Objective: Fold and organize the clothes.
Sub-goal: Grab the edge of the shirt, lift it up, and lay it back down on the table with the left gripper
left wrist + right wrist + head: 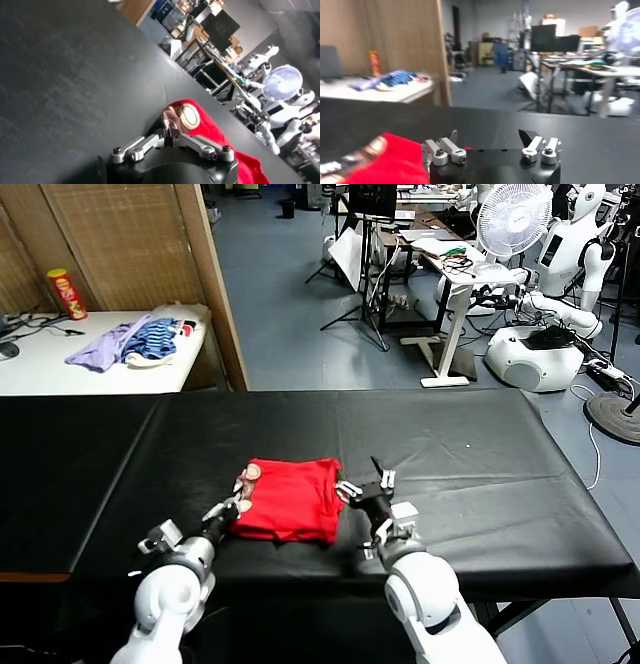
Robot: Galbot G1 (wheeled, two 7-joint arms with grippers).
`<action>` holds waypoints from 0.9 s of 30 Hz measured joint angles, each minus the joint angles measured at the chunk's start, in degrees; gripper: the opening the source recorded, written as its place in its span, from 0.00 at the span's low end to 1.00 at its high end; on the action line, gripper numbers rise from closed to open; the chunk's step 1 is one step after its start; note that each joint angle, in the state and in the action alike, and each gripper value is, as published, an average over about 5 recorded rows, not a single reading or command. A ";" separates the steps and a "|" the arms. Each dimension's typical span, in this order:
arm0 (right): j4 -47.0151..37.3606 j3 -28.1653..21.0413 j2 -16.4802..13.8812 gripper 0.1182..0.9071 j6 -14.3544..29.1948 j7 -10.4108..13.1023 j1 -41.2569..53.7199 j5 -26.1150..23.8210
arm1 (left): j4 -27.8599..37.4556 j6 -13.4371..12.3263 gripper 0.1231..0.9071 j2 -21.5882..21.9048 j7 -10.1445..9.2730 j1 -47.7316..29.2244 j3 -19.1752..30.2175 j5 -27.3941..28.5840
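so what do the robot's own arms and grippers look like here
Both arms have glossy white rounded shells that give way to black wrist housings. The left gripper and right gripper share one build: silver metal linkage bars joined by dark round screws on a black base, ending in black pointed fingertips. A small red dot shows on the right gripper's base.

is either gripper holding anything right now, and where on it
The left gripper is shut on the red T-shirt, pinching its left edge near the printed graphic. The right gripper stands open beside the shirt's right edge, holding nothing.
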 joint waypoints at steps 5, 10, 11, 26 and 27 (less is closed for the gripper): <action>1.72 2.72 -0.08 0.86 -2.54 0.41 -3.05 -2.76 | -0.94 -1.20 0.04 2.53 0.82 0.43 -0.21 17.58; 3.64 4.90 -0.33 0.86 -3.16 0.47 -5.84 -3.08 | -1.17 -1.54 0.04 6.86 1.35 1.17 -1.48 29.28; 3.94 5.17 -0.33 0.86 -3.18 0.49 -6.24 -3.08 | -1.19 -1.65 0.04 7.92 1.46 1.33 -1.78 31.04; 5.63 5.97 0.18 0.86 -3.44 0.69 -8.25 -2.94 | -6.41 -1.63 0.04 27.62 1.82 4.66 -9.11 47.79; 5.64 5.97 0.20 0.86 -3.44 0.68 -8.35 -2.94 | -7.39 -1.28 0.04 27.92 1.76 5.05 -9.19 47.47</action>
